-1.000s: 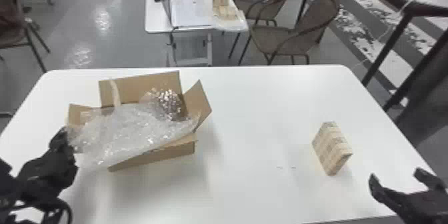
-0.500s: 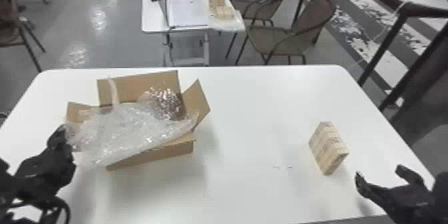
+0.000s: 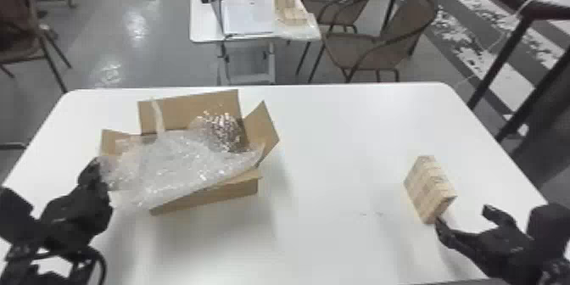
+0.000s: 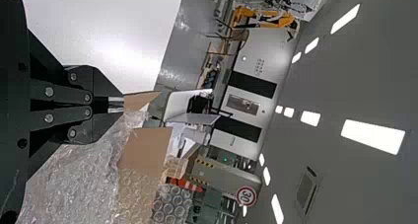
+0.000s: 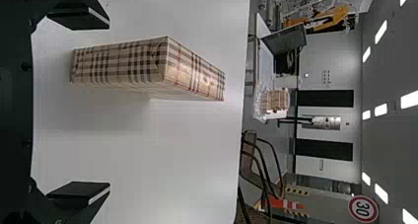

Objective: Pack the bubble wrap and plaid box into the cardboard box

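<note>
Head view forward and down.

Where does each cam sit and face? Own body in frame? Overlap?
Head view: on head, forward-down at white table; left arm, right arm low.
Left wrist view: left wrist, past bubble wrap into the room; left gripper.
Right wrist view: right wrist, at the plaid box; right gripper.
Head and right wrist views share the plaid box.

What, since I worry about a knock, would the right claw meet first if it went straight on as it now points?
Most likely the beige plaid rectangular box, standing ahead of the open right claw. It sits off-centre, so a finger may brush it; the gap is unclear.
</note>
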